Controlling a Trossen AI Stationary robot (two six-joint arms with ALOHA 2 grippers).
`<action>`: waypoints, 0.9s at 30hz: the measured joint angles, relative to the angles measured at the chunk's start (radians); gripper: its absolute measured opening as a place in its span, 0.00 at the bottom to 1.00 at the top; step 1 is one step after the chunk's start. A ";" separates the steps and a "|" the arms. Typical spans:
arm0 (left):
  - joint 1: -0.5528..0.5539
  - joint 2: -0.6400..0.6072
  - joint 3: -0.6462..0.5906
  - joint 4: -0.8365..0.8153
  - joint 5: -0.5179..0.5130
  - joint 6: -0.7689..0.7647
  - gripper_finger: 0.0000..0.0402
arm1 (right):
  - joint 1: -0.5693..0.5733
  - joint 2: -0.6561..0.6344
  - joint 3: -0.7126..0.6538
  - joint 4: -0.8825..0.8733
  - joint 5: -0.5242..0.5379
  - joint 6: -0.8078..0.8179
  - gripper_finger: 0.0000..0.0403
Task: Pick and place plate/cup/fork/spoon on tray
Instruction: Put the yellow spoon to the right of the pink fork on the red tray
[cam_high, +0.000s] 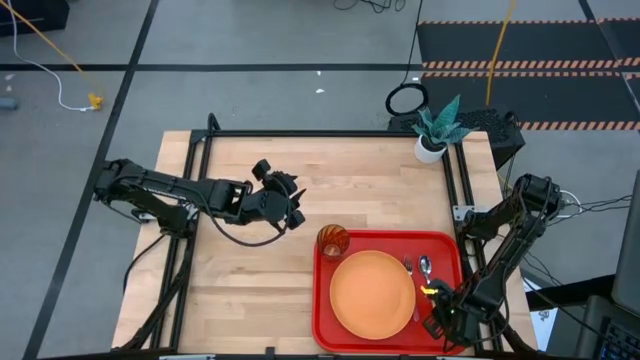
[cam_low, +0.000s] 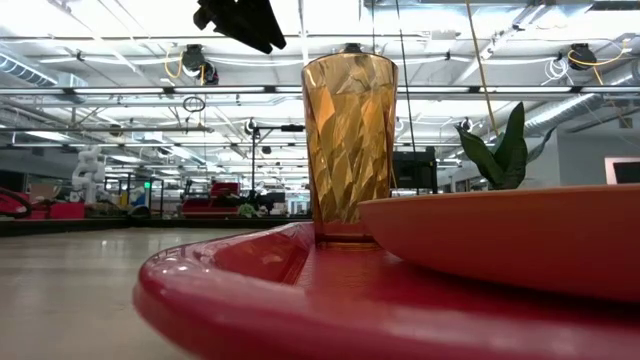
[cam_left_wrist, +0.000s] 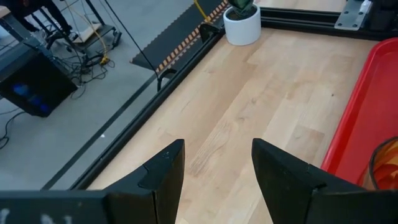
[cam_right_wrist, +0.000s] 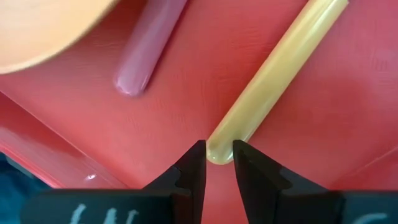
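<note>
Right tool (cam_right_wrist: 217, 163) sits low over the tray's (cam_high: 325, 320) near-right corner, fingers narrowly parted with the butt end of the spoon (cam_right_wrist: 273, 81) handle between the tips. Whether the pads press the handle or are just off it can't be read; call it at the handle end, grip unsure. From the tool, the spoon's long axis runs away toward 12 o'clock in the high view, bowl end far from the tool, handle end at the tool. Fork (cam_right_wrist: 149, 53) lies just beside the spoon at its 9 o'clock, roughly parallel, between spoon and plate (cam_high: 372, 293). Spoon already rests on the tray floor, so the judged next move is close on the handle. Cup (cam_high: 333, 241) stands at the tray's far-left corner. Left tool (cam_left_wrist: 217, 168) hangs open and empty over the bare surface (cam_high: 250, 290), well left of the tray; right arm is clearly nearer.
</note>
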 joint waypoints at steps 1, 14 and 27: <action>0.000 0.000 0.000 0.000 0.000 -0.002 0.48 | 0.000 0.000 0.000 0.001 0.009 0.006 0.19; -0.001 0.000 0.000 0.000 0.000 -0.002 0.48 | 0.000 0.001 -0.001 0.020 0.033 0.062 0.19; -0.001 0.000 0.000 0.000 0.000 -0.003 0.48 | 0.000 0.001 -0.002 0.026 0.086 0.032 0.19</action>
